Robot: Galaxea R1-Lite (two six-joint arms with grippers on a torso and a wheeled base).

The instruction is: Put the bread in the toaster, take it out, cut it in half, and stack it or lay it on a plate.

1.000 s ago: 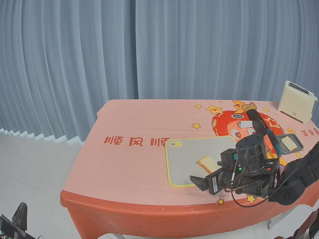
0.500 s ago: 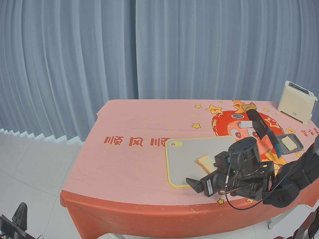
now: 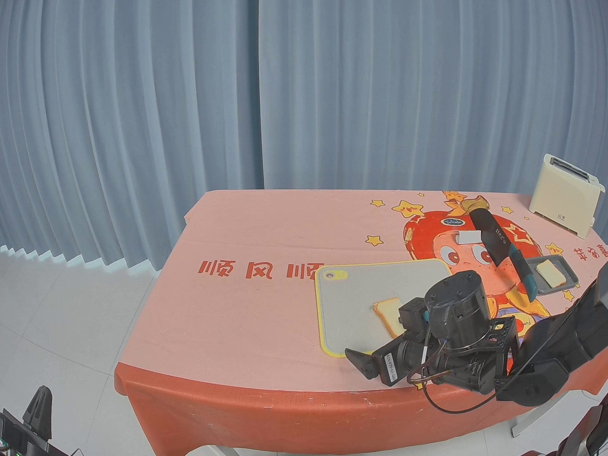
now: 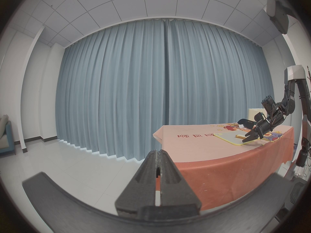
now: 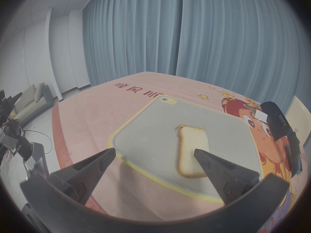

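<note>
Pink-clothed table has two bread bits: one slice flat on the one cutting board, and one smaller piece in the gray tray. Also one toaster and one knife. Right gripper hangs spread wide over the board's near edge, while left gripper is pressed together, well off the table.

Right arm: matte black, bulky jointed links.
Right gripper: two wedge-shaped black fingers, white label on its side, round drum housing behind, thin cables looping beneath, at the cutting board's near edge.
</note>
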